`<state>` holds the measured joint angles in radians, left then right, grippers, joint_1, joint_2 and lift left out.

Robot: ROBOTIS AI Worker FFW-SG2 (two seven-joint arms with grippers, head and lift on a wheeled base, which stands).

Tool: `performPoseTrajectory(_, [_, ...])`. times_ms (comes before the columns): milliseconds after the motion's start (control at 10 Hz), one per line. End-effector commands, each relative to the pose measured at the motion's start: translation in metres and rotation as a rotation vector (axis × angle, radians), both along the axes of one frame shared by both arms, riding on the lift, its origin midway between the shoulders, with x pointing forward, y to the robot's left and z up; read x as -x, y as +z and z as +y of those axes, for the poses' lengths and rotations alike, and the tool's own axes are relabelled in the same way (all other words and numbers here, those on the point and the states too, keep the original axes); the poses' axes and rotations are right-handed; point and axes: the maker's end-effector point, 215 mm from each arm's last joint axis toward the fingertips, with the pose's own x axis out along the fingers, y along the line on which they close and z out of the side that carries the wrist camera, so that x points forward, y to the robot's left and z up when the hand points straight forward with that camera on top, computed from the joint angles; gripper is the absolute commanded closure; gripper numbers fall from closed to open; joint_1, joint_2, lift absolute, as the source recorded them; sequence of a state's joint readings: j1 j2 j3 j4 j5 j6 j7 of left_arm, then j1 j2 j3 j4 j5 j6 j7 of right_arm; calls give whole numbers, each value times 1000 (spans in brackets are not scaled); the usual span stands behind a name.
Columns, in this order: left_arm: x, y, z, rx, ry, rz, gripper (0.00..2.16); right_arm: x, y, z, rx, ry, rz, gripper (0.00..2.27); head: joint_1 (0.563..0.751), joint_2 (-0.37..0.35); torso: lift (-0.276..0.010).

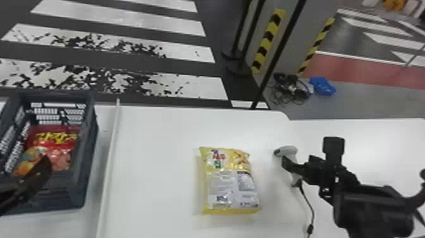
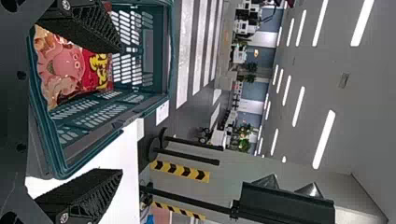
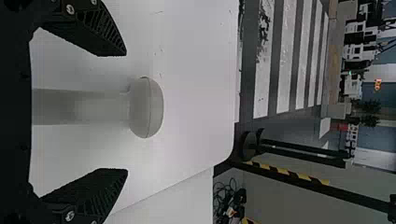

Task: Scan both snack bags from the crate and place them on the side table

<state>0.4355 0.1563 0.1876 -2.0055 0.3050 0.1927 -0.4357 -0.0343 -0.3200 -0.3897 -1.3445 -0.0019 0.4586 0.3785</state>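
In the head view, my left gripper [image 1: 39, 171] is over the near part of the crate [image 1: 90, 152], above the red snack bag [image 1: 61, 144] inside. The left wrist view shows this gripper [image 2: 121, 109] open, one finger over the crate [image 2: 60, 154] and the red bag [image 2: 67, 70]. A yellow snack bag [image 1: 230, 180] lies on the table, its label side with a barcode facing up. Right of it, my right gripper [image 1: 308, 152] is at the white scanner [image 1: 289, 150]. In the right wrist view that gripper [image 3: 126, 112] stands open, the scanner [image 3: 145, 107] between its spread fingers.
A raised white strip [image 1: 110, 152] runs between crate and yellow bag. The scanner's black cable [image 1: 311, 205] trails toward the near edge. Another white surface [image 1: 379, 142] adjoins the table on the right. Black posts [image 1: 281, 47] stand beyond the tables.
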Motion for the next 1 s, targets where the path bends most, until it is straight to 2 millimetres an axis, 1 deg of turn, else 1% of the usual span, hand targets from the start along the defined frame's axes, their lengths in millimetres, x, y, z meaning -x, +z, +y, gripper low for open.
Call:
performPoseTrajectory(0, [0, 0, -2, 4, -2, -1, 83, 6, -14, -4, -15, -6, 43, 124, 695, -301, -95])
performPoseTrajectory(100, [0, -1, -3, 5, -3, 1, 83, 6, -22, -6, -22, 5, 69, 147, 695, -306, -95])
performPoseTrajectory(200, [0, -1, -4, 5, -3, 2, 83, 7, -29, -5, -24, 15, 87, 296, 695, -310, -95])
performPoseTrajectory(300, [1, -2, -3, 4, -2, 4, 83, 7, -31, -4, -22, 16, 96, 552, 695, -312, -95])
performPoseTrajectory(400, [3, -4, -3, 4, -2, 7, 83, 8, -33, -2, -18, 20, 110, 1136, 695, -314, -95])
performPoseTrajectory(500, [3, -5, -3, 5, -2, 12, 83, 12, -38, -5, -19, 0, 138, 1943, 695, -314, -95])
performPoseTrajectory(600, [3, -4, -3, 5, -3, 9, 83, 16, -43, -7, -21, -11, 160, 2142, 695, -314, -95])
performPoseTrajectory(700, [3, -5, -3, 5, -3, 10, 83, 19, -44, -8, -23, -15, 171, 2256, 695, -319, -95])
performPoseTrajectory(800, [3, -5, -3, 5, -3, 10, 83, 21, -43, -11, -23, -23, 168, 2256, 695, -320, -95])
performPoseTrajectory(900, [3, -5, -4, 5, -4, 11, 83, 20, -36, -12, -23, -25, 150, 2256, 695, -323, -95])
